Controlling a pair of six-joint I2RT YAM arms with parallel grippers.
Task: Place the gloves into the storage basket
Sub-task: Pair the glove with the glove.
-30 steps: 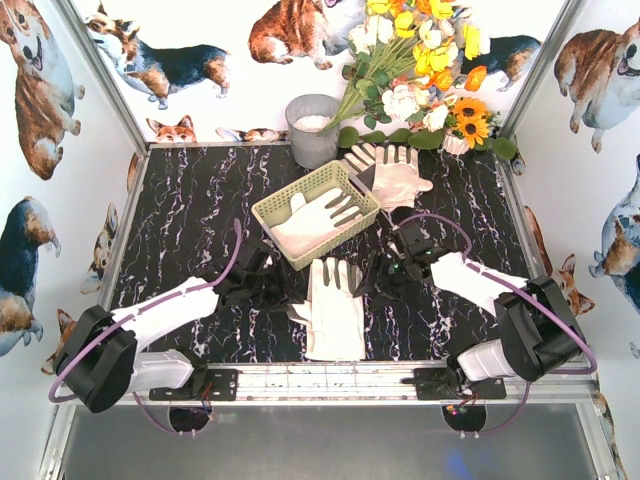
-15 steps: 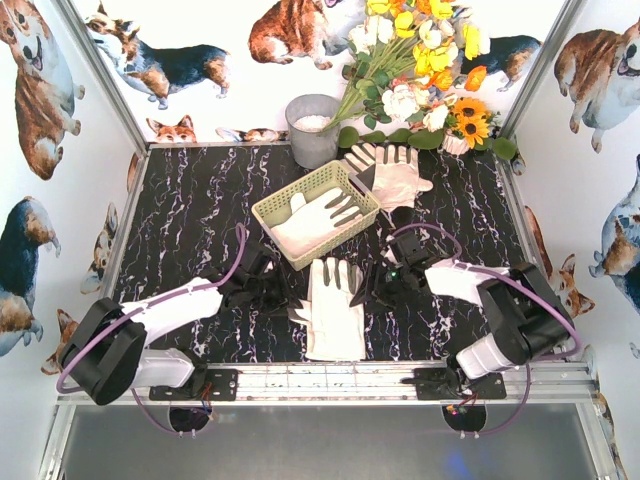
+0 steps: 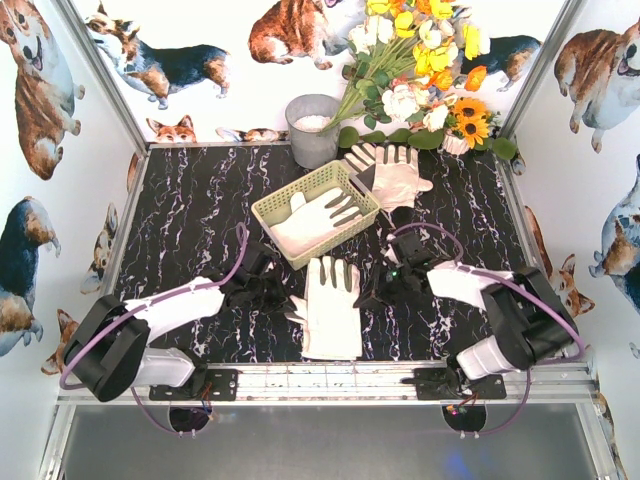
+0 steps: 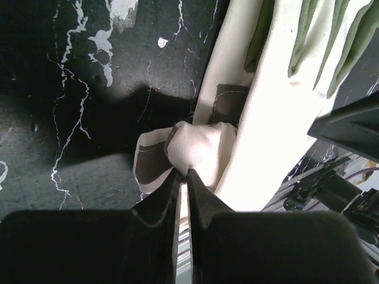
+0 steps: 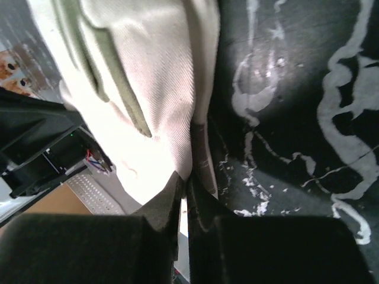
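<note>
A cream glove (image 3: 331, 310) lies flat near the table's front edge, fingers pointing away. My left gripper (image 3: 290, 301) is shut on its bunched left edge by the thumb, and the left wrist view shows the fold of the glove (image 4: 201, 148) pinched at the left gripper's (image 4: 183, 173) tips. My right gripper (image 3: 366, 298) is shut on the right edge; the right wrist view has the glove (image 5: 160, 89) nipped between the right gripper's (image 5: 185, 178) tips. The storage basket (image 3: 295, 187) stands just behind, holding one glove (image 3: 318, 218). More gloves (image 3: 392, 176) lie at the back right.
A grey metal bucket (image 3: 313, 128) stands behind the basket, with a bunch of artificial flowers (image 3: 420, 80) leaning at the back right corner. White walls printed with corgis close in the black marbled table (image 3: 190, 200) on three sides.
Both grippers have gone from open to shut on the near glove's side edges. The glove's left edge has bunched up and the glove has shifted slightly to the left.
</note>
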